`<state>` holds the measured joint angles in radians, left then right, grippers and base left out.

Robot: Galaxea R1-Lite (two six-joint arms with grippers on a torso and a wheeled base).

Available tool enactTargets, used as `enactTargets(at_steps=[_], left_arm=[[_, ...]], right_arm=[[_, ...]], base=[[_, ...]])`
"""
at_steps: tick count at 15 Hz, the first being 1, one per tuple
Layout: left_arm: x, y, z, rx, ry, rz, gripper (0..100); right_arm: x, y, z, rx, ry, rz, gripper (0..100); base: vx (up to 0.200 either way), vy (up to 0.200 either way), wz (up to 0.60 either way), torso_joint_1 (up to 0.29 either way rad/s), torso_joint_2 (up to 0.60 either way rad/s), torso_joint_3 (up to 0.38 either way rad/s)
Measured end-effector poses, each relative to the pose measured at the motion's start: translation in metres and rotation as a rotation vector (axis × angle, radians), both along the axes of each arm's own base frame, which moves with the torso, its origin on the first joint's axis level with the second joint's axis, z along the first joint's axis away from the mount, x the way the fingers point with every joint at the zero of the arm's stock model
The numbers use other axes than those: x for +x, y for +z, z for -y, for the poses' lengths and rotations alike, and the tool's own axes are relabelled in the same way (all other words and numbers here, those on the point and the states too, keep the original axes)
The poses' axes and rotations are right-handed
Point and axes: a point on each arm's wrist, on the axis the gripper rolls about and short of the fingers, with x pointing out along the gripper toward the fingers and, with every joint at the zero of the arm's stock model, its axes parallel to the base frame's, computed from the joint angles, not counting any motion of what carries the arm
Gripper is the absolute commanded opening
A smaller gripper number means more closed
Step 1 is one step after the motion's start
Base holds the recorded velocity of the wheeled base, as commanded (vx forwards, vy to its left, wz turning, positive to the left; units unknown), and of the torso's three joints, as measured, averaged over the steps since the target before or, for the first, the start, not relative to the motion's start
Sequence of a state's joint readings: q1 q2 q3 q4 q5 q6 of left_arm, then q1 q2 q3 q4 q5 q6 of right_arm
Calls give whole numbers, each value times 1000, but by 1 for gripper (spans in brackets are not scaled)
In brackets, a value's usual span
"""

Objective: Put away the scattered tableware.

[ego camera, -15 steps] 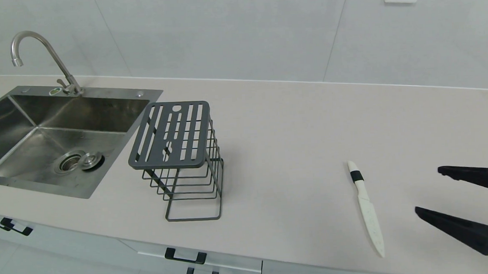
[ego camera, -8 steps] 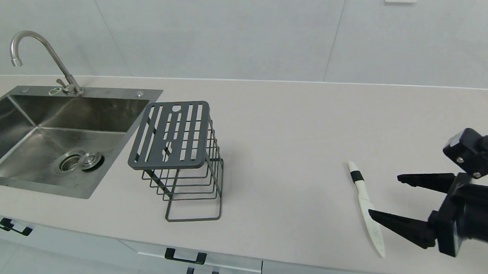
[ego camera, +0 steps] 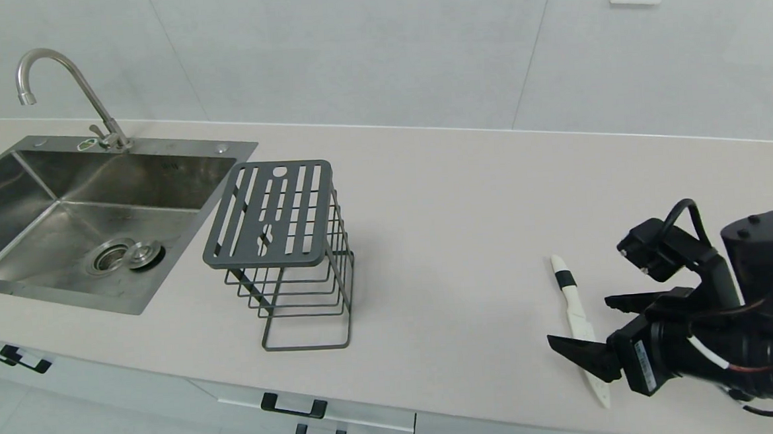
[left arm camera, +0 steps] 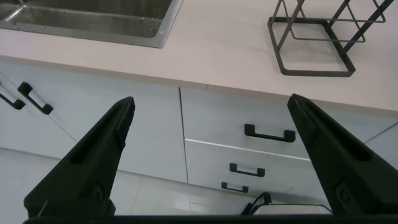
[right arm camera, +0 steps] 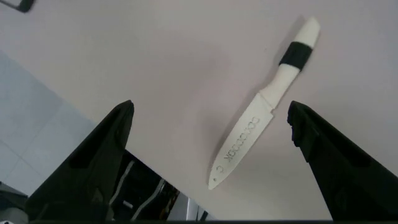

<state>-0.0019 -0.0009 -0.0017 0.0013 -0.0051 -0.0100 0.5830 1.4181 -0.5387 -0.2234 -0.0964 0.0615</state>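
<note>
Right gripper [ego camera: 579, 320], jaws wide, has advanced from 3 o'clock over the knife [ego camera: 567, 290] on the counter [ego camera: 454, 240]. Left wrist view: left gripper [left arm camera: 210, 101] wide, off the counter edge. Right wrist view: knife [right arm camera: 264, 102] lies below, between the jaws; grasp likely next.

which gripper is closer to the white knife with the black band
Right. The right gripper is open over the white knife; the left gripper sits before the cabinet drawers, by the dark wire rack.
</note>
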Motion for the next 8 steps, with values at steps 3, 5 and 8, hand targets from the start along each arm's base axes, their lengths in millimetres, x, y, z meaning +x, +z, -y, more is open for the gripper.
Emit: enactTargets(at_steps=[3,5,8], left_arm=[[0,0,0,0,0,-1,100],[0,0,0,1,0,-1,100],[0,0,0,1,0,-1,100]], right_arm=[[0,-12,2,-41,-76,-57,100],[10,-7,-3,-38,-90,-49,100],[35,-4,-10,-34,-142,-48,100]], base=[[0,0,0,0,0,0],[0,0,0,0,0,0],[0,0,0,0,0,0]])
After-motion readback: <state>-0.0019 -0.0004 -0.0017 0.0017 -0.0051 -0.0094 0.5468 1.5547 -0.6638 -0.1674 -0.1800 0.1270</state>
